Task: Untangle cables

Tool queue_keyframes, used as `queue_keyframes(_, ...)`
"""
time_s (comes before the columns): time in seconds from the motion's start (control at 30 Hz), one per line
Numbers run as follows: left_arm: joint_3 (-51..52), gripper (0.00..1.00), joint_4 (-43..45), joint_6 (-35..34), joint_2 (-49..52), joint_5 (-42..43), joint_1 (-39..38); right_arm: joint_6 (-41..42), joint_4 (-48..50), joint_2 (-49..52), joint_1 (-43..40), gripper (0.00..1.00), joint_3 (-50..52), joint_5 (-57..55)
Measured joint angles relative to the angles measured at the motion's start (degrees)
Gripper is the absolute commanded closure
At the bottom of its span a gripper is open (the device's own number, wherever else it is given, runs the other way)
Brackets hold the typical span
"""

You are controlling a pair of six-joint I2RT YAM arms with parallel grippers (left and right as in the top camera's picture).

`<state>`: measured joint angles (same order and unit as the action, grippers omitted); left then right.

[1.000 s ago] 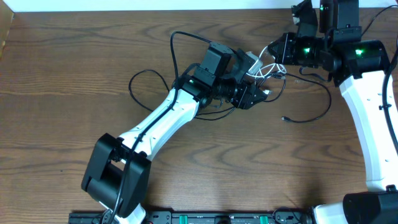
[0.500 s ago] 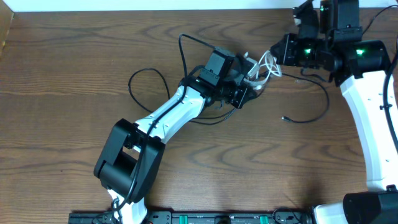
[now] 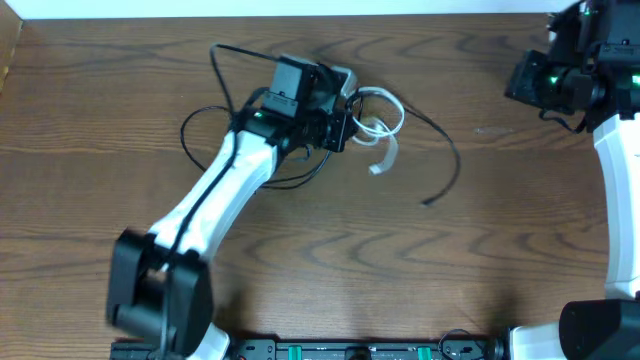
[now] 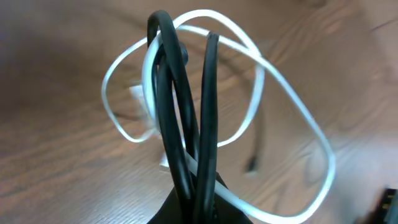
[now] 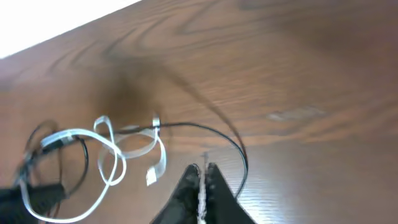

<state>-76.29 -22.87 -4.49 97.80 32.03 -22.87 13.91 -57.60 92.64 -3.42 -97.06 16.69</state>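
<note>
here, from above, the left gripper [image 3: 342, 122] sits toward the far middle of the wooden table [image 3: 100, 250], its jaws clamped on several strands of the black cable [image 4: 166, 87]. the white cable [image 3: 386, 152] loops around those strands just right of the jaws, and its plug end hangs in the air close by. the black cable's free tail runs away to the right and curves back toward the near edge. another black loop lies to the left of the arm. the right gripper [image 5: 201, 171] is closed on nothing, well apart at the far right, with the tangle off to its left. the left arm is plainly nearer. the right would likely need to reach left for the white loop.
</note>
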Motion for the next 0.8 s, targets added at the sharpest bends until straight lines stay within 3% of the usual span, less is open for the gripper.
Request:
queue_keyframes(0.23, 0.00, 0.93, -0.07, 0.00, -7.72, 1.66, -0.26, -5.20, 0.02, 0.00, 6.05, 0.51, 0.00, 6.40)
queue_keyframes(0.47, 0.00, 0.93, -0.70, -0.04, -8.79, -1.60, -0.26, -7.78, 0.33, 0.15, 13.18, 0.45, 0.00, 10.32)
queue_keyframes(0.8, 0.00, 0.93, -0.72, -0.04, -8.79, -2.75, -0.26, 6.56, 2.82, 7.98, 19.71, 0.38, 0.00, 8.02)
